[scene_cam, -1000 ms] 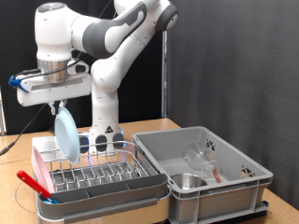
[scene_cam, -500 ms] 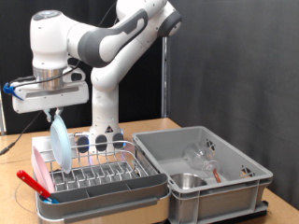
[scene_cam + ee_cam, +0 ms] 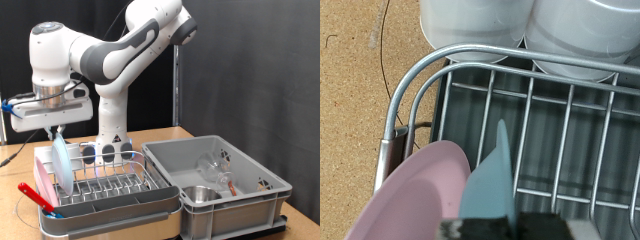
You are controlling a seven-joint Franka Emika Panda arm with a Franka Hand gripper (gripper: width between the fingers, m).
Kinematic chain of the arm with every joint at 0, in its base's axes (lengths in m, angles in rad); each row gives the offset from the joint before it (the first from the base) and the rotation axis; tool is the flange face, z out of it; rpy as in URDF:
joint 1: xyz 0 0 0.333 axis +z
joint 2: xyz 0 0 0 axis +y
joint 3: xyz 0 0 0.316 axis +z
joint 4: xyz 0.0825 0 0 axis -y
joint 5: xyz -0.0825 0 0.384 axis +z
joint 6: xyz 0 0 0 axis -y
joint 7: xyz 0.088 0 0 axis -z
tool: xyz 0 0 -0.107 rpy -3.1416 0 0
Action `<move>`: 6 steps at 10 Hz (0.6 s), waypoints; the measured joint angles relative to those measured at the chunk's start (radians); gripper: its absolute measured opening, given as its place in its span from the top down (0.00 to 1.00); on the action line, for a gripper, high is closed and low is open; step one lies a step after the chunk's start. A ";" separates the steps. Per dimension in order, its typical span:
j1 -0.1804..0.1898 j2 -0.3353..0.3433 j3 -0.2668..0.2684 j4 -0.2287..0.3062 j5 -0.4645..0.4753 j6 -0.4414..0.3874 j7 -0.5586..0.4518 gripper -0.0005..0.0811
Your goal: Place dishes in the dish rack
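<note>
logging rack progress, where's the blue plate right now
In the exterior view the pale blue plate stands on edge in the gripper, at the left end of the dish rack, beside a pink plate.

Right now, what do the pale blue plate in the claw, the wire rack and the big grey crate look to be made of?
Pale blue round plate, held on edge in the claw: thin, matte, evenly coloured, probably plastic. Silver wire dish rack: metal rods with a bright sheen and highlights, likely chromed or stainless steel. Deep grey crate: dull, moulded walls with a thick rim, looks like plastic.
</note>
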 joint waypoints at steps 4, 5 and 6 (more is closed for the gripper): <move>-0.034 -0.032 0.058 -0.006 0.044 0.004 -0.006 0.97; -0.042 -0.040 0.073 -0.009 0.058 0.012 -0.006 0.97; -0.055 -0.051 0.090 -0.010 0.074 0.017 -0.006 0.97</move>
